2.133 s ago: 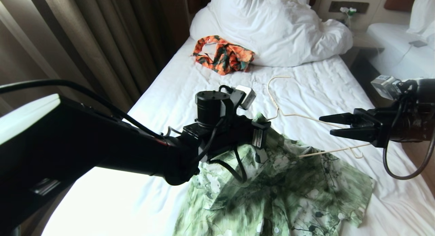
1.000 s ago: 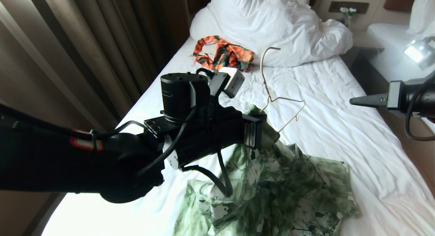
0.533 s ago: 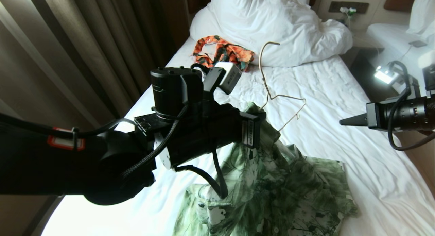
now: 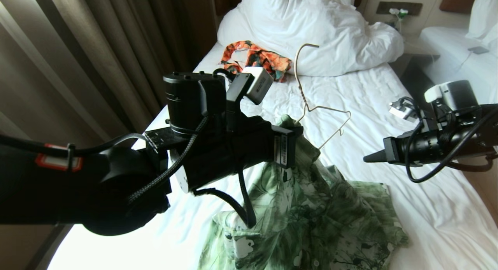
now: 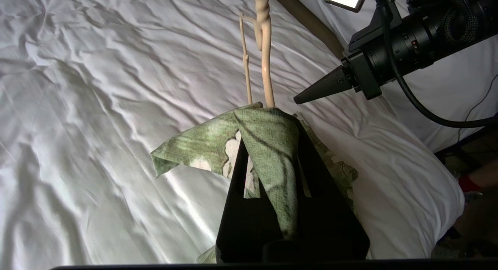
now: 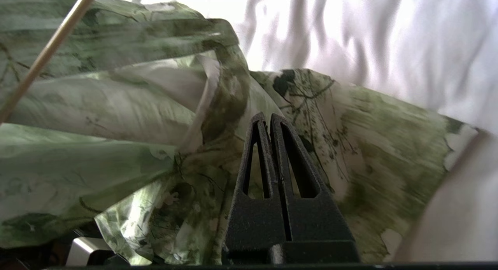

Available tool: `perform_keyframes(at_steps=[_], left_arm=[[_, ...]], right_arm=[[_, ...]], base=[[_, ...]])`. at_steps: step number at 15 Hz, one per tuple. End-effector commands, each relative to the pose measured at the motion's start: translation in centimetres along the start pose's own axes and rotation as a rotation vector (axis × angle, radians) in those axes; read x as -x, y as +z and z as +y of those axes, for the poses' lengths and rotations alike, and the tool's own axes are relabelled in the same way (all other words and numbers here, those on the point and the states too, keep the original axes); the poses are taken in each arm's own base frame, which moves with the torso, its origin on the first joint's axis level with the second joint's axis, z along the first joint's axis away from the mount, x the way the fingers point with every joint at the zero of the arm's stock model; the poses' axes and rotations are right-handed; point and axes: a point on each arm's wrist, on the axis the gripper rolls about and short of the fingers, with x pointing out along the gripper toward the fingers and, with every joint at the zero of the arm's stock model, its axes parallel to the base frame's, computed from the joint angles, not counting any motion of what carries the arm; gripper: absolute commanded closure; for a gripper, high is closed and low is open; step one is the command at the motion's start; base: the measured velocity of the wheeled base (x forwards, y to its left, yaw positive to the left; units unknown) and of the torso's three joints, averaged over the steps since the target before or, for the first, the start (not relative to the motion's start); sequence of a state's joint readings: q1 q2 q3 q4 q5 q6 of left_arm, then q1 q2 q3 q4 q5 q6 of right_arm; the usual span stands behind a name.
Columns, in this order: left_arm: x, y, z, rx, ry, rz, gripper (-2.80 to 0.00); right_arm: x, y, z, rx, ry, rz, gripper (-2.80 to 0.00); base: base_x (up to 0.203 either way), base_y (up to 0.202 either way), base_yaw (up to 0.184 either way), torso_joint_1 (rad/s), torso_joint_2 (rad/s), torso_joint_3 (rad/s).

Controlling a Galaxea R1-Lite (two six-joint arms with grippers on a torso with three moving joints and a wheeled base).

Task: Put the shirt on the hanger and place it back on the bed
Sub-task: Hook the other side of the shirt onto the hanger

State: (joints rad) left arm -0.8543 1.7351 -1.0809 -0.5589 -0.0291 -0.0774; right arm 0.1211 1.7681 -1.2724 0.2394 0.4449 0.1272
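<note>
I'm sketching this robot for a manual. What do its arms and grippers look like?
Both arms are matte black with looping black cables. The left gripper and right gripper have tapered, pointed black fingers; each wrist carries a small silver-white camera box. The left arm bears an orange-red tag.

Shirt (image 4: 311, 219) hem — cut off below
</note>
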Motion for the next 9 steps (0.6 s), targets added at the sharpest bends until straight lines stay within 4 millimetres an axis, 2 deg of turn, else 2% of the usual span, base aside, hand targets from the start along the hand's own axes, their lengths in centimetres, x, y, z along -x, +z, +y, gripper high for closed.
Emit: perform_keyframes(at_steps=[1,2,6,9], left_arm=[[0.0,0.1,0.0,0.001,-0.001,-0.005,0.0],[0.0,0.1,0.0,0.001,-0.001,-0.006,0.0],[0.0,0.0,0.1,0.001,0.006,-0.005,0.0],[0.0,0.0,0.2,0.001,0.007,-0.004,0.0]], right_arm=[[-2.4,-0.2,0.8,-0.003,0.039,0.021,0.0],[-3.0,-0.1,1.3,-0.008,0.053,0.016,-2.8],[-5.7,-0.6,2.7,0.001,0.033,0.026,-2.8],[-6.8,-0.8,3.2,0.021,0.032,0.018,-2.8]], base=[[0.0,0.0,0.0,0.0,0.0,0.0],[0.0,0.0,0.0,0.0,0.0,0.0],[0.0,0.0,0.0,0.0,0.0,0.0],[0.0,0.0,0.0,0.0,0.0,0.0]])
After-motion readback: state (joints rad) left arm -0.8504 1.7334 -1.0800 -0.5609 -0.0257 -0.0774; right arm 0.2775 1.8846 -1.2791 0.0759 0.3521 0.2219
